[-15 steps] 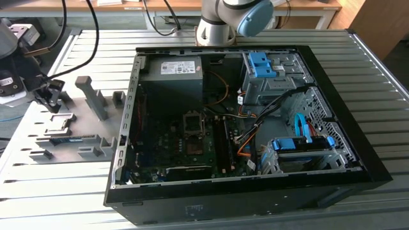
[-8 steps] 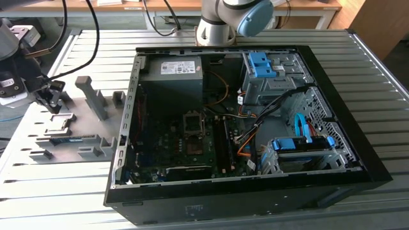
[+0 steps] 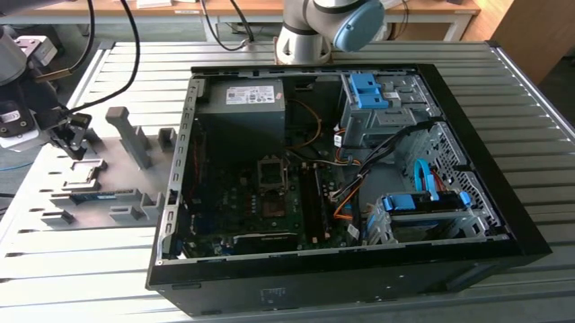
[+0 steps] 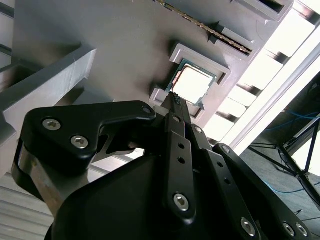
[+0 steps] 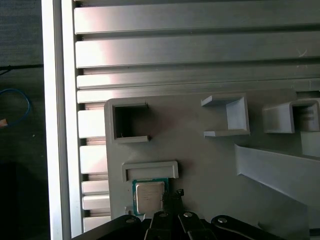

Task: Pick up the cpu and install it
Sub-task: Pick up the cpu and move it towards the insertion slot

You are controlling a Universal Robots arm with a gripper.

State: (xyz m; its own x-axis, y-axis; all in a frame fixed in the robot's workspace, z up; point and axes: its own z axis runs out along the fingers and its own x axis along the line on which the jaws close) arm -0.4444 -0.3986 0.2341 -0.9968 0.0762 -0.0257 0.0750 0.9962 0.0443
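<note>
The cpu [image 5: 149,195] is a small silver-grey square chip lying flat in a raised grey seat on the grey holder plate [image 5: 200,165]. It shines bright in the second wrist view, cpu [image 4: 192,85]. My gripper [image 5: 172,194] hangs just above the plate with its black fingertips together at the chip's edge and nothing between them. The second wrist view has the gripper [image 4: 175,97] tip over the chip's corner. In the exterior view, the gripper [image 3: 74,145] is at the far left, over the plate and outside the computer case. The silver-grey socket frame [image 3: 272,171] sits on the motherboard inside the case.
The open black computer case [image 3: 503,195] fills the exterior view's middle and right, with cables and blue drive bays inside. A blue-green memory stick [image 3: 94,196] lies on the holder plate, and grey upright posts [image 3: 134,138] stand nearby. The arm's base [image 3: 310,33] is behind the case.
</note>
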